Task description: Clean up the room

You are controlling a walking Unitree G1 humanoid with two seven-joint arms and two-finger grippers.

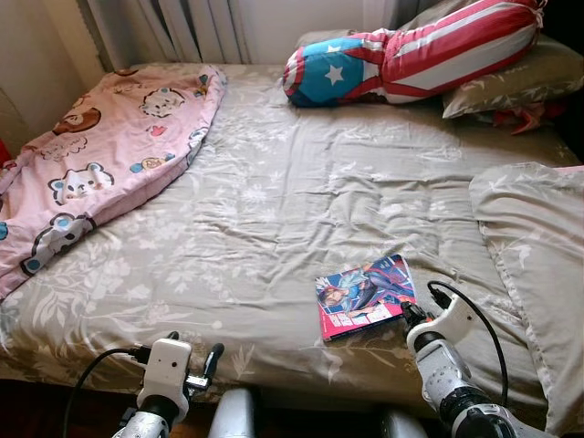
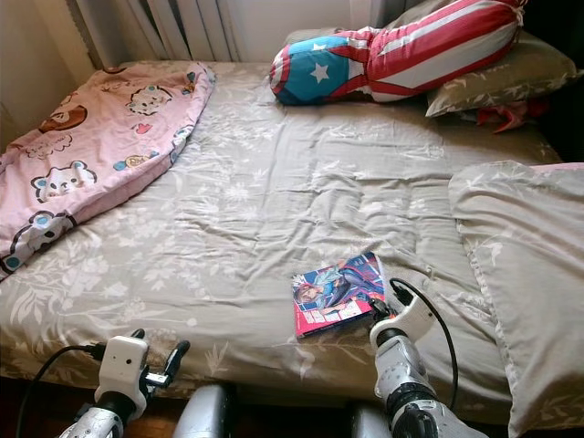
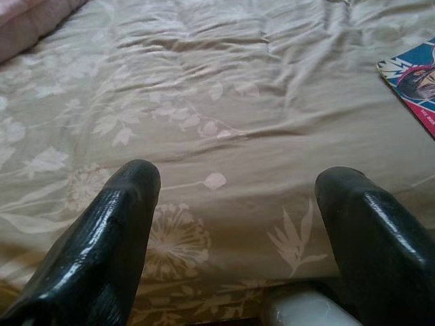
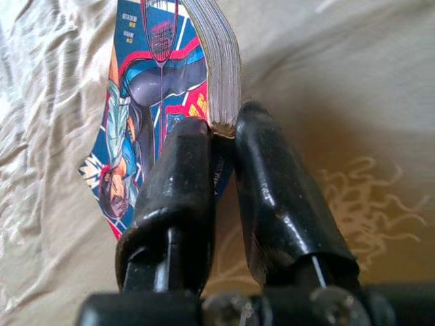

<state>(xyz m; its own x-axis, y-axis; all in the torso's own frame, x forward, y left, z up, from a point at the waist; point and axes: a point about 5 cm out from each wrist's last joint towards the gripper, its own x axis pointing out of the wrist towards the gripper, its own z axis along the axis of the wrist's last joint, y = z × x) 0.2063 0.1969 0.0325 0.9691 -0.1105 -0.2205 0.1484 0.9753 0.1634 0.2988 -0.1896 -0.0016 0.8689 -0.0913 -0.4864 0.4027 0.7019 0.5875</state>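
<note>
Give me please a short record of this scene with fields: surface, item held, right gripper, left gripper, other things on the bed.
surface: bed with grey-beige floral sheet
item held: colourful comic book, lying near the bed's front edge
right gripper: shut on the comic book's corner
left gripper: open, over the sheet's front edge, holding nothing
other things: pink cartoon-bear blanket, star-and-stripes bolster cushion, grey floral pillow

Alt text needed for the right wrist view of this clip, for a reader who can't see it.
The right gripper pinches the corner of a comic book, its two black fingers closed on the cover and page edges. The book lies on a beige floral bedsheet, its colourful cover showing a drawn figure.
</note>
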